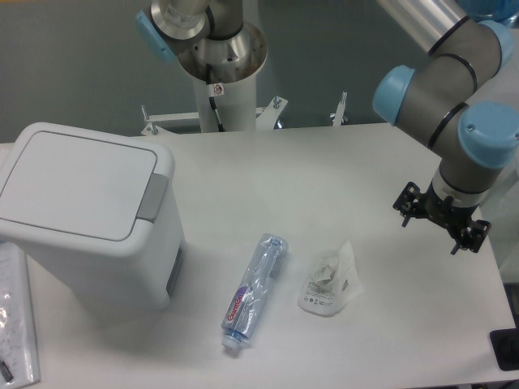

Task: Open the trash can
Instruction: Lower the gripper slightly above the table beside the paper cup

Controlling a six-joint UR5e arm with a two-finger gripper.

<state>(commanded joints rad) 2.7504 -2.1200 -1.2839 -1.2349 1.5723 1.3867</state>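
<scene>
- The bin [85,212] stands on the table's [324,162] left side, its flat white lid [77,185] down and closed, with the grey tab [152,197] on the lid's right edge.
- A clear plastic bottle [254,289] lies on its side to the right of the bin, near it but not touching, cap end toward the table's front edge and a purple label near that end.
- A crumpled clear wrapper [328,282] lies just right of the bottle, farther from the bin.
- A sheet in a clear sleeve [15,332] sits at the bin's front-left corner, partly cut off by the frame edge.
- Nothing lies on the bin's lid or against its tab.
- The gripper [442,217] hangs over the table well to the right of the bin, beyond the bottle and wrapper; it holds nothing and touches nothing.
- Its dark parts are seen from above, and I cannot tell whether the fingers are apart or together.
- The arm [454,89] comes in from the upper right, its grey links and blue joint caps folded downward, the wrist pointing at the table.
- The robot's base column [219,73] rises behind the table, behind and right of the bin.
</scene>
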